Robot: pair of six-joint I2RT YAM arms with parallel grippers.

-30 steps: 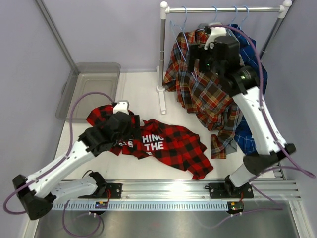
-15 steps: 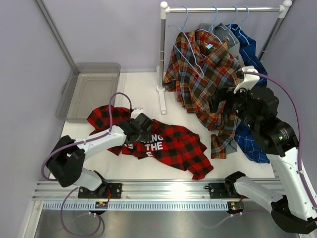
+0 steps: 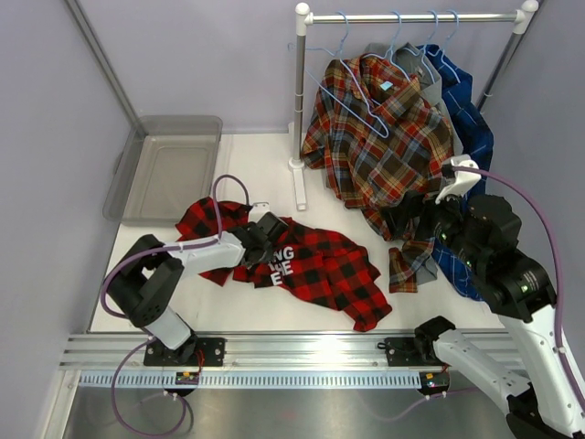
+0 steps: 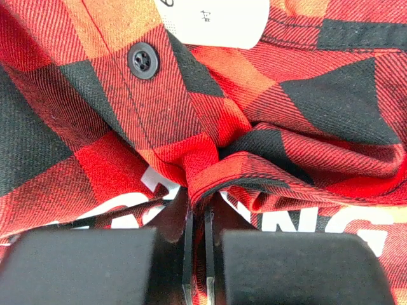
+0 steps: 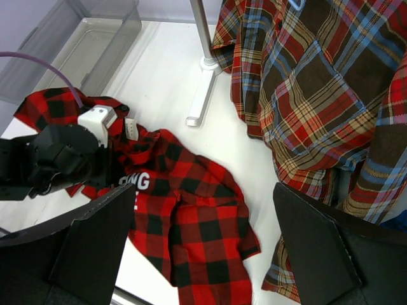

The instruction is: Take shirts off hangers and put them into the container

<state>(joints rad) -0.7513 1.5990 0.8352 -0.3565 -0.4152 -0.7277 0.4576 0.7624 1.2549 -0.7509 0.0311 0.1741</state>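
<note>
Red-black plaid shirt [image 3: 315, 270]: a fold of it is pinched between your left gripper's [image 4: 198, 248] clenched jaws at the white lettering, the rest crumpled on the table [image 3: 256, 174] near the container [image 3: 169, 165]. Soft, light and floppy, it will likely trail when lifted; your right gripper [image 5: 203, 241] hangs wide open, empty.
</note>
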